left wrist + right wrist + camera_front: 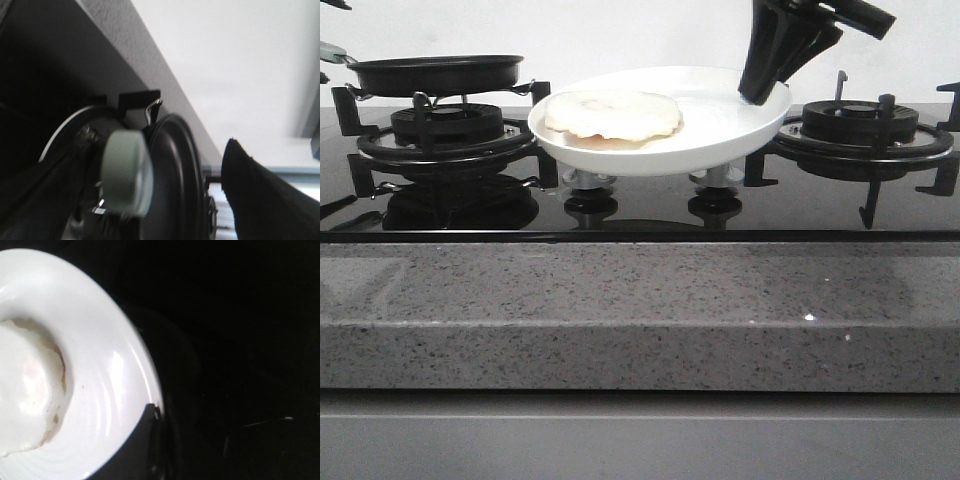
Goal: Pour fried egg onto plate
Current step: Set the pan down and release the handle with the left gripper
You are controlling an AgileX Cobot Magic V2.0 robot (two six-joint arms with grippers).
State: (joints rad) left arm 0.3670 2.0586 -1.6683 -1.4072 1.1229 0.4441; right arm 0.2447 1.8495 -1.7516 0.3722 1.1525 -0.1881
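The white plate [720,125] is held over the middle of the hob, above two knobs. The fried egg [612,115] lies flat on its left half, and also shows in the right wrist view [27,390]. My right gripper [760,92] is shut on the plate's right rim; one finger [142,445] lies over the rim [125,380]. The black frying pan [435,72] sits level over the left burner, empty. In the left wrist view its pale green handle [125,172] lies between the fingers of my left gripper [150,192]. The right finger [265,200] stands well apart from it.
Black burner grates stand at left [440,130] and right [860,125] on the glossy black hob. A grey speckled stone counter edge [640,310] runs across the front. A white wall is behind.
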